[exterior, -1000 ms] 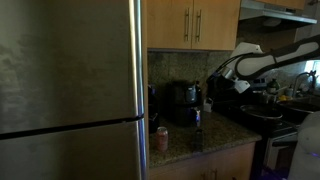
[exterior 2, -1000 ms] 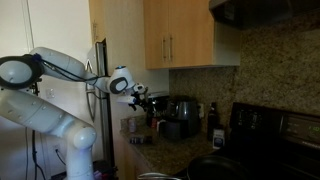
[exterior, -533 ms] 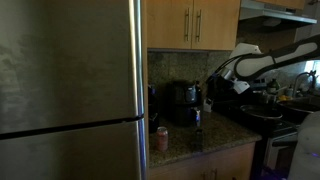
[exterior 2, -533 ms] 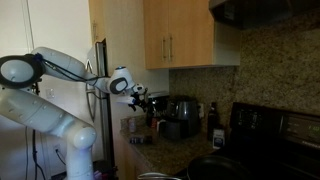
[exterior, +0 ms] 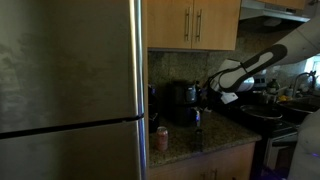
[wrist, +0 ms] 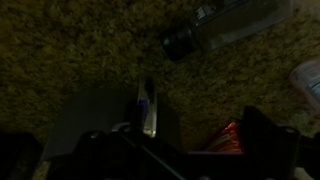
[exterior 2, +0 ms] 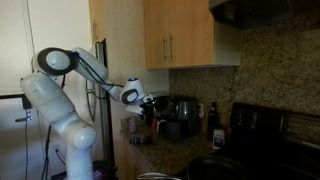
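Gripper was spread; dark bottle (wrist: 215, 28) lay ahead, red item (wrist: 228, 138) well apart from it, near the gripper, on granite counter (wrist: 70, 50).

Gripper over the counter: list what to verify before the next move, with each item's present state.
1. The gripper shows in both exterior views: ok.
2. Jaws open or shut: open.
3. Nothing held: ok.
4. The counter below shows in the wrist view: ok.
5. The bottle apart from the gripper: ok, it lies at the wrist view's top edge.
6. The red thing clear of the gripper: cannot tell, dark shapes crowd it.
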### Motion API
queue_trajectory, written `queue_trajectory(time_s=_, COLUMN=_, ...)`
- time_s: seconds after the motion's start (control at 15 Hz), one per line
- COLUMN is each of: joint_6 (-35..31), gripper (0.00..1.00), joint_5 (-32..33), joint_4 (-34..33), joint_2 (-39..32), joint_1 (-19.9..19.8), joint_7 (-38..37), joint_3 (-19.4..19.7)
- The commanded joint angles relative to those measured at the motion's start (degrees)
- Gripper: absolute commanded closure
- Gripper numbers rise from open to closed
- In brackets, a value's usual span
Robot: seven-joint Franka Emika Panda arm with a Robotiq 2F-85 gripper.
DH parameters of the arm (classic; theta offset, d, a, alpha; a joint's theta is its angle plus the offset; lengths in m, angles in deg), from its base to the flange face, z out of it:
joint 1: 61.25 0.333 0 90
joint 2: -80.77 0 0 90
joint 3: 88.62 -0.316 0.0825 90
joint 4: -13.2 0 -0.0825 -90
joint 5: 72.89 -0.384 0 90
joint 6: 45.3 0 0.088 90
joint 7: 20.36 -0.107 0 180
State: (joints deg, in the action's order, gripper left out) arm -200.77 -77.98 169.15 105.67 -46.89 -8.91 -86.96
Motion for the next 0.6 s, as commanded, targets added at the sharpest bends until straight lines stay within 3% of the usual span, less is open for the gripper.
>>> queue_trajectory(time_s=0.0, joint_6=-7.80, gripper=0.00, joint_5=-0.07, joint_4=-4.43, joint_2=-4.33, joint_1=-0.75, joint_7=-0.02, joint_3=-0.92)
queue_trajectory(time_s=0.07, joint_6=-9.75, gripper=0.00, joint_5=1.88, joint_4=-4.65, joint_2=-3.09, joint_1=-2.20, joint_7=-1.52, joint_3=-2.29)
queue_trajectory(time_s=0.13, joint_6=-7.50, gripper=0.00, joint_5=0.21, joint_4=-3.55, joint_2=-3.91, joint_1=-0.61, joint_7=-0.26, joint_3=-0.82)
queue_trajectory(time_s=0.4, joint_6=-8.82, gripper=0.00, joint_5=0.59, joint_4=-4.88, joint_2=-3.54, joint_1=-0.32, joint_7=-0.24, joint_3=-1.24)
queue_trajectory(time_s=0.47, joint_6=-9.78, gripper=0.00, joint_5=1.49, joint_4=-5.53, joint_2=-5.34, joint_1=-1.59, joint_7=-1.73, joint_3=-2.14)
queue_trajectory(time_s=0.53, joint_6=-11.23, gripper=0.00, joint_5=-0.16, joint_4=-6.44, joint_2=-7.46, joint_1=-0.46, joint_7=-1.17, joint_3=-1.06)
